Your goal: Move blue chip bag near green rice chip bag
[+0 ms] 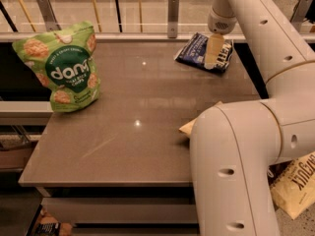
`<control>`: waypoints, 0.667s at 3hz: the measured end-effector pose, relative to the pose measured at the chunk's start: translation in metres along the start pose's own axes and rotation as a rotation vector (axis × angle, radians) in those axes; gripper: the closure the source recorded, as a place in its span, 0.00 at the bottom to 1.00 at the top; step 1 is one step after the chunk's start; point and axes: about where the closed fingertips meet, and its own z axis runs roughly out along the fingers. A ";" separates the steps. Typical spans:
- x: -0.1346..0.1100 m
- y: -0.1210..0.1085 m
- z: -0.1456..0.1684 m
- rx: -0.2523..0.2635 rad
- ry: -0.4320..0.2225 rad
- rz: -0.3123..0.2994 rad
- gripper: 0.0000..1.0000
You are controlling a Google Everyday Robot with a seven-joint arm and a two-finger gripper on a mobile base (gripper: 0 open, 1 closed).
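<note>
The blue chip bag (pixel 194 49) lies flat at the table's far right, close to the back rail. My gripper (pixel 214 53) reaches down from the arm right over the bag's right half and hides part of its white lettering. The green rice chip bag (pixel 61 68) stands upright at the far left of the table, a long way from the blue bag.
A brown-and-cream chip bag is mostly hidden behind my arm; only a corner (pixel 188 127) shows. My arm's large white elbow (pixel 236 171) fills the front right. A railing (pixel 170 14) runs along the back. A yellow bag (pixel 295 186) lies off the table at the lower right.
</note>
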 end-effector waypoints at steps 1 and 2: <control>-0.008 -0.001 0.012 -0.007 0.028 -0.012 0.00; -0.008 -0.001 0.025 -0.022 0.013 -0.009 0.00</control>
